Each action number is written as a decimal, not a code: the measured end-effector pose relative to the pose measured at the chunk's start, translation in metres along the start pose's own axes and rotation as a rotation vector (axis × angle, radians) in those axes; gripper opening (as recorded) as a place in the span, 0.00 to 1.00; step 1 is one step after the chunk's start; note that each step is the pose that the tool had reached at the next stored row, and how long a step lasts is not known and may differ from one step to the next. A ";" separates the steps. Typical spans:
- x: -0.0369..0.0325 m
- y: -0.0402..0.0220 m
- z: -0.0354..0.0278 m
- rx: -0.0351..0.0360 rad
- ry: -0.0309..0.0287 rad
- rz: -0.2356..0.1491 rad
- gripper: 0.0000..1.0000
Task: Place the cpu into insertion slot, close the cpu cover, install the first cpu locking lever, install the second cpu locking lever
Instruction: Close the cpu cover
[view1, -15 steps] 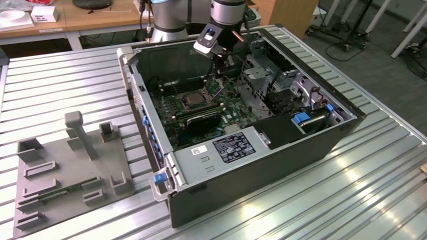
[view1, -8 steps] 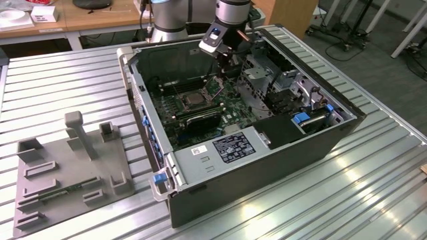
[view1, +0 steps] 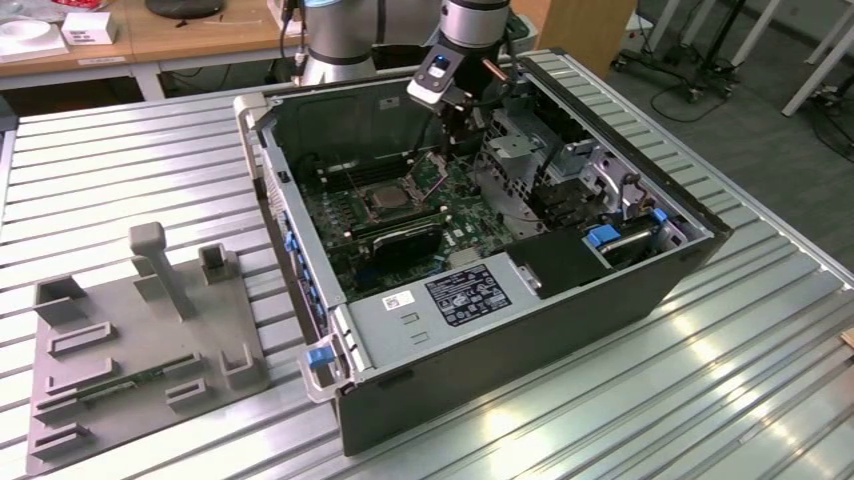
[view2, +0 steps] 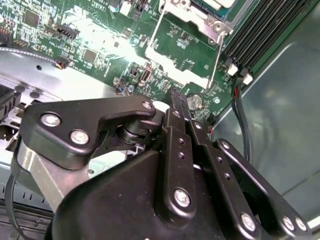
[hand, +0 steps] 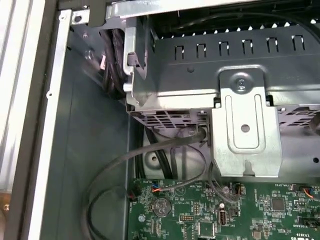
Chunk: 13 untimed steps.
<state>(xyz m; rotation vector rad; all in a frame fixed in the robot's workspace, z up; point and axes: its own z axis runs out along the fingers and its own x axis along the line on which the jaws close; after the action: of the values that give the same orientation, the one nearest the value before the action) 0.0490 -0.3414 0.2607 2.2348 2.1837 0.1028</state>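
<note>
The insertion slot (view1: 387, 197) sits mid-board in the open computer case, a silver-rimmed square with a dark middle. In the second wrist view the cpu cover (view2: 197, 15) lies as a silvery frame at the picture's edge. A pale grey face inside its cut-out may be the cpu (view2: 215, 4). Two thin wire levers (view2: 156, 25) (view2: 216, 57) run off its corners. My gripper (view1: 458, 140) hangs inside the case on the exterior view's right of the slot. Its black fingertips (view2: 177, 97) are pressed together over the green board with nothing visible between them.
A metal drive cage (hand: 240, 100) and black cables (hand: 125, 165) stand close by the gripper, on its right in the exterior view. Long black memory slots (view2: 260, 35) flank the socket, and a coin cell (view2: 194, 101) lies near the fingertips. A grey fixture plate (view1: 134, 330) rests on the slatted table at the exterior view's left.
</note>
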 end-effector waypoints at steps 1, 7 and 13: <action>0.0000 0.0000 0.0000 0.0000 0.0000 0.000 0.11; -0.0001 -0.0001 0.0015 -0.0001 0.0001 0.000 0.11; -0.0003 -0.0003 0.0061 -0.0001 0.0001 0.000 0.11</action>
<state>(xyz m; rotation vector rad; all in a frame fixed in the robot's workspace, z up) 0.0491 -0.3415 0.2546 2.2349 2.1836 0.1030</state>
